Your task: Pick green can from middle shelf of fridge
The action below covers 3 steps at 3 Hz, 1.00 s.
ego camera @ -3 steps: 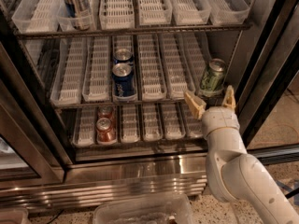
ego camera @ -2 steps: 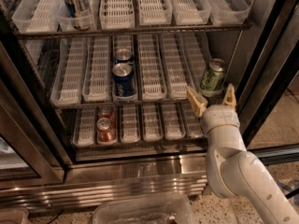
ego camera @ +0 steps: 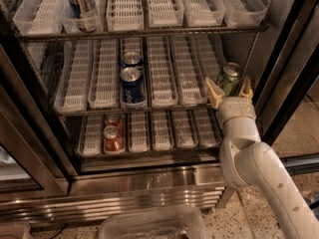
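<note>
The green can (ego camera: 231,77) stands upright at the right end of the middle shelf (ego camera: 162,81), just right of the white slotted lanes, inside the fridge (ego camera: 144,183). My gripper (ego camera: 230,89) is open at the front right of that shelf. Its two tan fingers (ego camera: 214,92) stand either side of the can's lower body, with the can between them. I cannot tell whether they touch it. The white arm rises to it from the lower right.
Two blue cans (ego camera: 132,86) stand in a middle-shelf lane left of centre. Red cans (ego camera: 112,137) sit on the shelf below, and a tall can (ego camera: 82,4) in the top bins. The dark door frame (ego camera: 286,68) is close on the right. A clear plastic tub (ego camera: 154,225) lies on the floor.
My gripper has moved up and forward, from below and in front of the green can to around its lower body. The can has not moved.
</note>
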Each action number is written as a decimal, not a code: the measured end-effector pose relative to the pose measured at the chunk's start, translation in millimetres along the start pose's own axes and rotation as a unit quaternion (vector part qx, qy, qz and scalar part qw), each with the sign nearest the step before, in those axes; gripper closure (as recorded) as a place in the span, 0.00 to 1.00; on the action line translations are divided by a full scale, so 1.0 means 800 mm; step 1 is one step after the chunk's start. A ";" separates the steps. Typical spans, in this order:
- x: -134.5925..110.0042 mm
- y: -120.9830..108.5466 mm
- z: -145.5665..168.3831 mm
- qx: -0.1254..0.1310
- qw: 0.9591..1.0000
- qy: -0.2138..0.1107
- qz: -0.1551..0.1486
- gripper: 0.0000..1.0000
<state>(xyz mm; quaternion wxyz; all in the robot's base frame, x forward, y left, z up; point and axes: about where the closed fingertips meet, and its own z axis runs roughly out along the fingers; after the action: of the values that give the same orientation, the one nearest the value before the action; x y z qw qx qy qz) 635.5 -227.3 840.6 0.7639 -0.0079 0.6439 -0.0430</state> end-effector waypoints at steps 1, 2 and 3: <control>0.001 0.002 0.011 0.001 1.000 -0.003 0.002 0.24; 0.001 0.002 0.011 0.001 1.000 -0.003 0.002 0.44; 0.001 0.002 0.011 0.001 1.000 -0.003 0.002 0.67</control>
<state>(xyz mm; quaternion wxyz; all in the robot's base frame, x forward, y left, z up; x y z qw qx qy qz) 644.7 -226.2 841.3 0.7662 -0.0055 0.6412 -0.0421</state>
